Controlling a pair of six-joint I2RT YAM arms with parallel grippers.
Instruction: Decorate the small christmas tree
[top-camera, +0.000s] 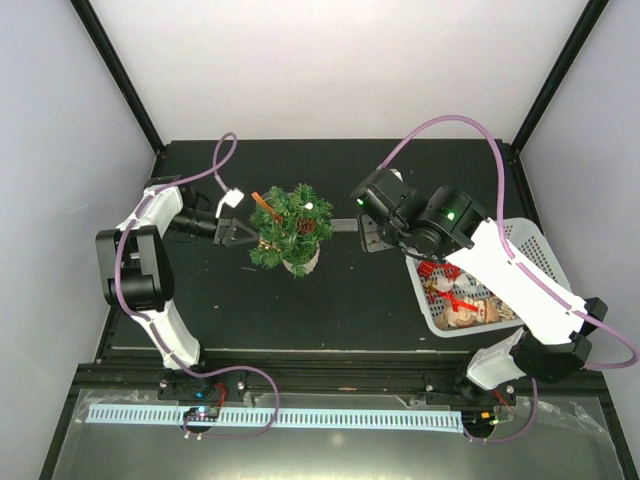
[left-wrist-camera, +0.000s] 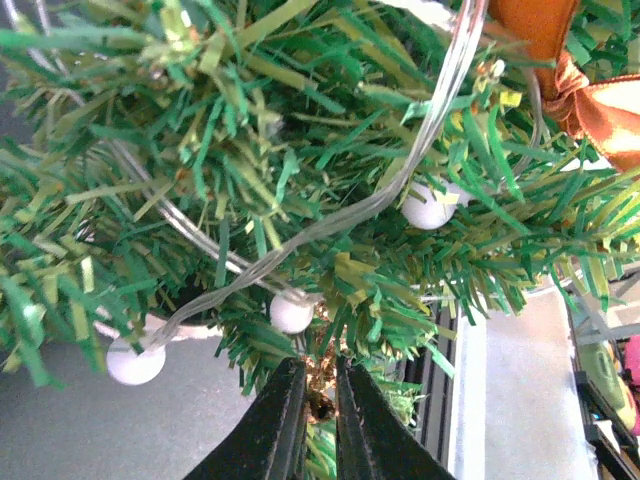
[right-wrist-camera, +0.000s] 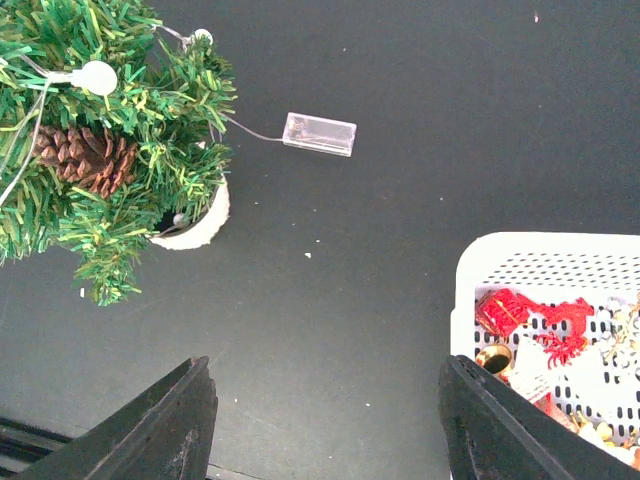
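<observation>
Left gripper (top-camera: 238, 232) (left-wrist-camera: 318, 378): fingers drawn almost together on a shiny gold ornament low in the tree (top-camera: 290, 225) (left-wrist-camera: 250, 150), needles crowding both sides of the tips. Just past them, a clear light string (left-wrist-camera: 440, 100) runs through the branches with round white bulbs (left-wrist-camera: 430, 210) hanging off it, and an orange ribbon (left-wrist-camera: 560, 50) (top-camera: 263, 203) sits at the upper edge of my left wrist view. Right gripper (top-camera: 372, 235) (right-wrist-camera: 330, 420): jaws spread wide, nothing between them, hovering over bare table (top-camera: 350, 300) (right-wrist-camera: 400, 60) between the tree and the basket (top-camera: 535, 245) (right-wrist-camera: 540, 260). The basket lies on my right side, white and perforated, holding red and gold ornaments (top-camera: 455, 295) (right-wrist-camera: 530, 320) — individual pieces too jumbled to name. The tree (right-wrist-camera: 100, 150) stands upright in its white pot (top-camera: 300, 265) (right-wrist-camera: 195, 230) near the table's middle, nearer my left arm and well apart from the basket; a pine cone (top-camera: 307, 226) (right-wrist-camera: 85, 155) is lodged in its branches. Beyond the pot, a clear battery box (right-wrist-camera: 319, 133) lies flat on the table, joined to the tree by a thin wire — touching neither pot nor basket.
</observation>
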